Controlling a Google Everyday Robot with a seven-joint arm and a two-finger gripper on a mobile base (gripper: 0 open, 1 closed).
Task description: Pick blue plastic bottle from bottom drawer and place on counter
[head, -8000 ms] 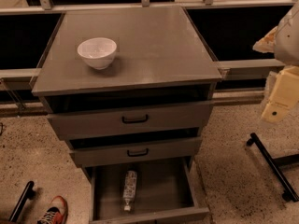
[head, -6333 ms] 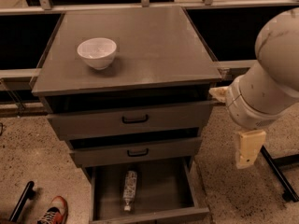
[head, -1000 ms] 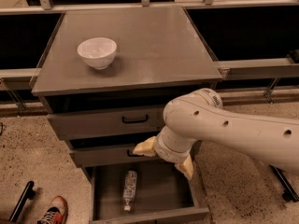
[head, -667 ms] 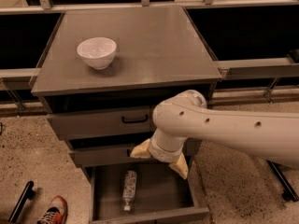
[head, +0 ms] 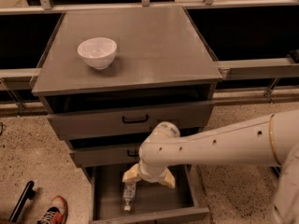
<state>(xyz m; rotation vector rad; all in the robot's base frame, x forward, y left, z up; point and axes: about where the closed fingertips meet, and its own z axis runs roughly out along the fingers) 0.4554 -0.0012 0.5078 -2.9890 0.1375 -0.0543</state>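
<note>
Gripper (head: 149,176) is hovering over the open bottom drawer (head: 161,199), fingers (head: 132,174) spread wide w/ nothing btwn them. Blue plastic bottle (head: 129,194) is lying inside drawer, left part, just beside one finger.

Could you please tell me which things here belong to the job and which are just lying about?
Job: blue plastic bottle, lying in the bottom drawer; counter; gripper, jaws open, over the bottle.
Lying about: white bowl on the counter; shoe on the floor.
</note>
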